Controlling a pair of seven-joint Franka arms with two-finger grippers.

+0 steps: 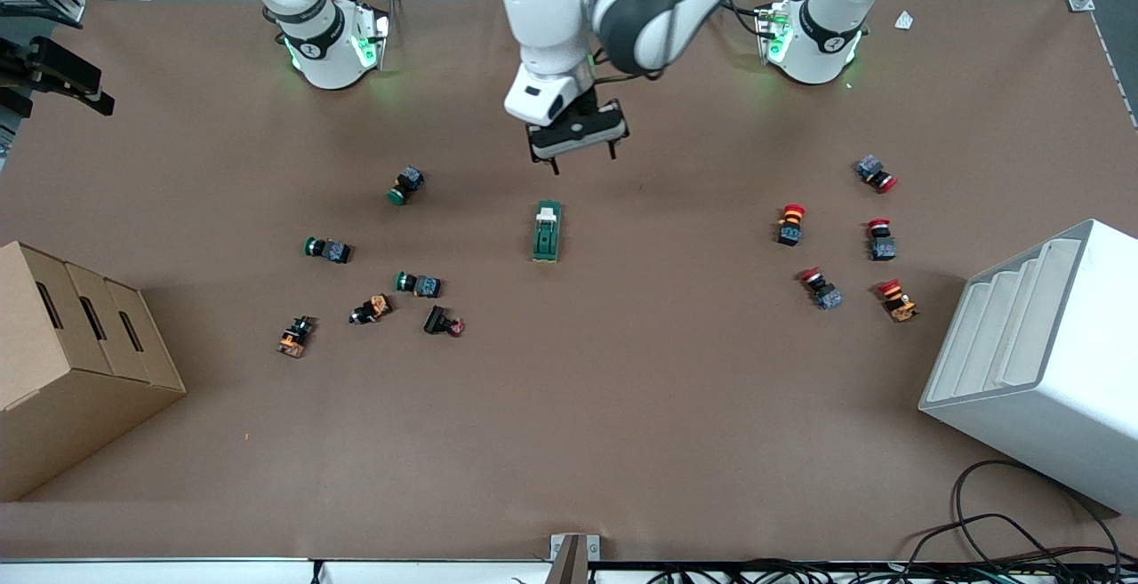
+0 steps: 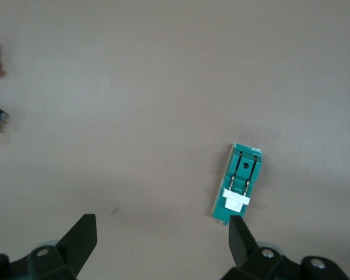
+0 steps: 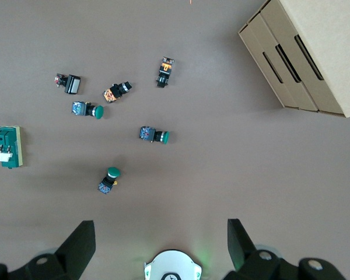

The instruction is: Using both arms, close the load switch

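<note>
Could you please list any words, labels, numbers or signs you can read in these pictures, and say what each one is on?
None can be read.
Load switch: no print visible.
Right arm's base: a small dark mark, too small to read.
Left arm's base: a similar mark, too small to read.
Cardboard box: no print visible.

One switch block (image 1: 548, 230), eleven small push-buttons (image 1: 327, 250), three cardboard boxes (image 1: 53, 362), one white stepped stand (image 1: 1040, 362), two arms (image 1: 569, 6).

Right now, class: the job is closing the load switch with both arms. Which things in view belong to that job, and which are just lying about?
Belong:
load switch, mid-table
left gripper, open, over the table just above the switch
right gripper, open, high over its own base

Lying about:
green push-buttons
red push-buttons
cardboard box
white rack
</note>
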